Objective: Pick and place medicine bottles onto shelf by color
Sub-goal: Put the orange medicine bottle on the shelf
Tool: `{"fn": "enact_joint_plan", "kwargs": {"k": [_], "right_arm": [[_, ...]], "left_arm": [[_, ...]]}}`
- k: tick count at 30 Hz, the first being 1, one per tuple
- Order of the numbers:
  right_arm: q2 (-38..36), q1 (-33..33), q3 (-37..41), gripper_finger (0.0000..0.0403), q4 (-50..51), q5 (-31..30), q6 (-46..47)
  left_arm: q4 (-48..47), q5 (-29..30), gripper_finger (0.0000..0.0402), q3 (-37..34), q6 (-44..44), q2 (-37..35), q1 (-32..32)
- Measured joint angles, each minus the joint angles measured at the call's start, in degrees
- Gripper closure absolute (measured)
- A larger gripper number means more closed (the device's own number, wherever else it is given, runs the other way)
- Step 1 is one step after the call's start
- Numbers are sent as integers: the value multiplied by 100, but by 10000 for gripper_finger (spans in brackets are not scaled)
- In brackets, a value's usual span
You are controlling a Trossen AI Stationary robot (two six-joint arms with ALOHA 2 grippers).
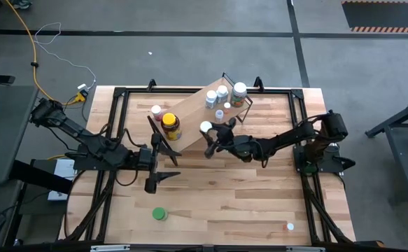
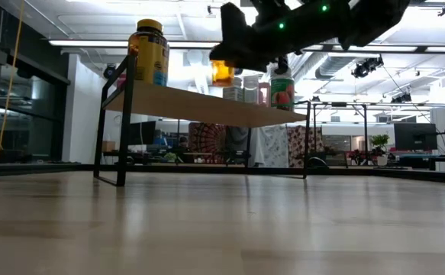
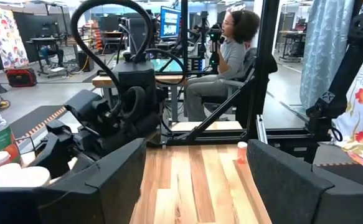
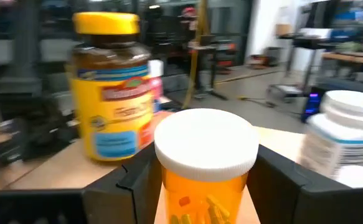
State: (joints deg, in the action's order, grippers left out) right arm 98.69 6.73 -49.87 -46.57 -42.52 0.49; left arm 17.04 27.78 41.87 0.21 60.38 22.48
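Right now the biggest thing on the table (image 1: 259,210) is the shelf (image 1: 193,106), a long pale board on black wire ends, set at a slant toward the far side. On it stand a large amber jar with a yellow lid (image 1: 170,126) near one end and a cluster of white-capped bottles (image 1: 217,96) toward the other, with a taller green-labelled bottle (image 1: 239,91) at the very end.

The right gripper (image 1: 208,143) is up over the near edge of the board, its jaws clamped on an orange pill bottle with a white cap (image 4: 206,165), which hangs between the amber jar and the white bottles. The left gripper (image 1: 155,157) waits on the near side of the shelf, over bare wood, jaws apart and holding nothing.

Off the shelf, a small green-capped bottle (image 1: 159,214) sits alone near the front edge, and a tiny orange one (image 1: 290,226) is well apart toward the front right corner. A white cap (image 1: 156,109) beside the far edge of the board could be on or off it; from above I can't tell.

What worries me is the crowding. If the orange bottle is set down off-line it could knock the amber jar or a white bottle, and a bottle let go too near the edge may tip off the board.
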Motion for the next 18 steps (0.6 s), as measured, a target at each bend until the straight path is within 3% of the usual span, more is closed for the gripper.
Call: {"fn": "enact_joint_plan", "kwargs": {"k": [4,18], "right_arm": [[91,-50,0,212,-250,-232,-87],[204,-370,-2,212,-55,-178,303]], "left_arm": [[-10,10,131,0,0,0,2],[-37,125,131,0,-1,2,0]]}}
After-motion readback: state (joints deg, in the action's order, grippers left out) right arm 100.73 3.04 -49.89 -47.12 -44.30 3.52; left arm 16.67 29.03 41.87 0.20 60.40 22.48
